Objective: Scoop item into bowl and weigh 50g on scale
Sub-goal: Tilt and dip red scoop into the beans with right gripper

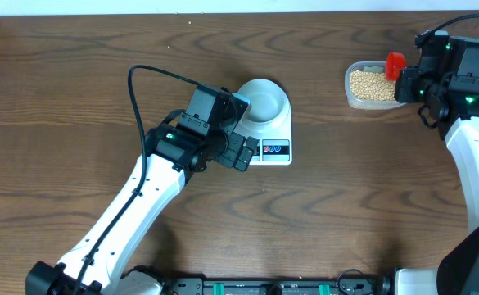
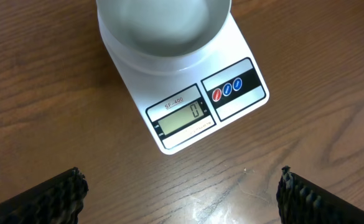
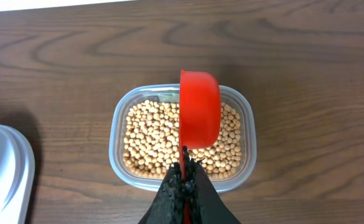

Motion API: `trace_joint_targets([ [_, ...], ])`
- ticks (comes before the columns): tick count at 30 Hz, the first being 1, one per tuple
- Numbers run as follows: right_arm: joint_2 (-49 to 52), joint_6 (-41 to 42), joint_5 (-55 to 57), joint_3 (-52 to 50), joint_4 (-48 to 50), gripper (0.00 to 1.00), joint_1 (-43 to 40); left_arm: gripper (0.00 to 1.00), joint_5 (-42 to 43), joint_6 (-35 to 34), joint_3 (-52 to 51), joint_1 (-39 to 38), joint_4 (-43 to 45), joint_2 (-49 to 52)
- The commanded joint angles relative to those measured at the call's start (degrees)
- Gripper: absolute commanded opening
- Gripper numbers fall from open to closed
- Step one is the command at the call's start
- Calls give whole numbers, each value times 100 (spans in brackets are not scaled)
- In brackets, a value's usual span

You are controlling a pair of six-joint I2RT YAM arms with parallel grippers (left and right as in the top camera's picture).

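A pale bowl [image 1: 264, 100] [image 2: 164, 28] stands on the white scale [image 1: 273, 147] [image 2: 188, 115]; nothing shows inside it and the display reads 0. My left gripper [image 1: 241, 152] [image 2: 180, 190] hovers just in front of the scale's display, open, with only bare table between its fingers. Tan beans [image 1: 370, 83] [image 3: 150, 140] fill a clear tub [image 1: 350, 97] [image 3: 247, 121] at the far right. My right gripper [image 1: 407, 82] [image 3: 185, 167] is shut on the thin handle of a red scoop [image 1: 395, 65] [image 3: 199, 115], whose cup hangs over the beans, seen from its back.
A black cable [image 1: 153, 75] arcs from the left arm over the table. The table's far edge [image 1: 223, 10] meets a pale wall. In the right wrist view, a corner of the scale [image 3: 4, 174] shows at the left edge.
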Motion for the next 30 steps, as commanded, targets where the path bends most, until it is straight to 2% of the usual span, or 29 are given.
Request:
trace_joint_targets([
  [1, 168, -74, -39, 63, -7, 1, -46, 100, 52, 57, -11, 26, -9, 44],
  [18, 501, -332, -424, 63, -24, 1, -522, 100, 52, 57, -11, 26, -9, 44],
  [30, 1126, -280, -1276, 63, -332, 1, -522, 100, 52, 57, -11, 26, -9, 44],
])
